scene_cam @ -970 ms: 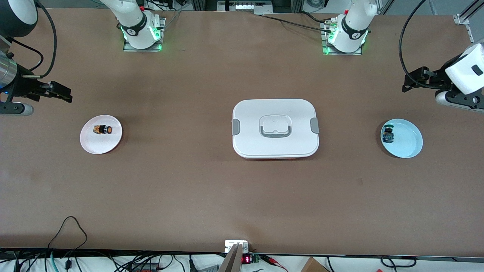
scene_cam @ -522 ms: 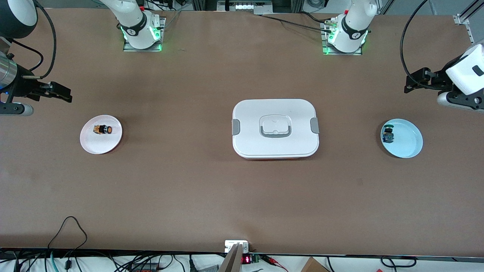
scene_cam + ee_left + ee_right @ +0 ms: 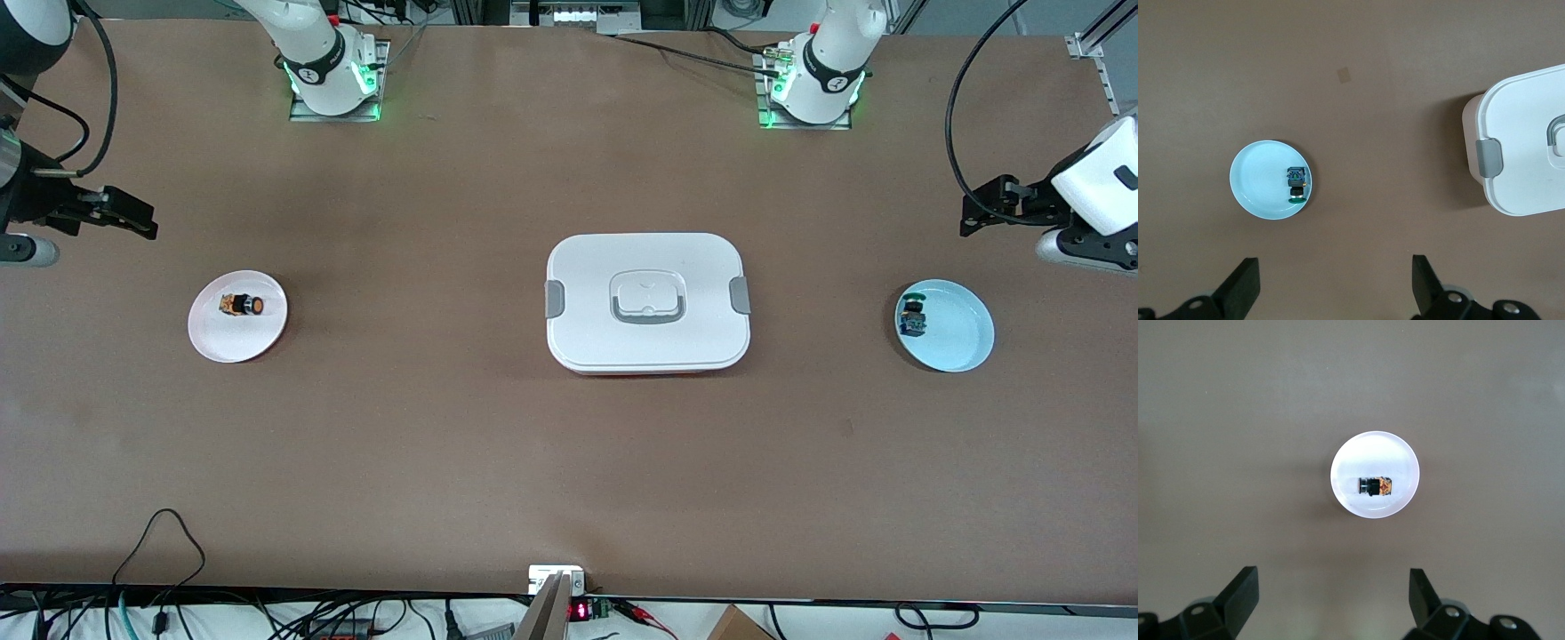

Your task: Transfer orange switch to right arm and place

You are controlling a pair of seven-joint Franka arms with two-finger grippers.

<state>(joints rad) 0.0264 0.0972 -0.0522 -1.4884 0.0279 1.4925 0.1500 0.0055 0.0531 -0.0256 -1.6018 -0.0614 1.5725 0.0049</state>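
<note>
The orange switch lies on its side on a small pale pink plate toward the right arm's end of the table. My right gripper hangs high over bare table beside that plate, open, with nothing between its fingers. High over bare table beside a light blue plate at the left arm's end, my left gripper is likewise open and holds nothing.
A green-capped switch with a blue body lies on the light blue plate. A closed white lunch box with grey clips sits in the middle of the table. Cables run along the table edge nearest the front camera.
Both grippers have drawn back slightly toward their own ends of the table. Both switches and the box have stayed where they were.
</note>
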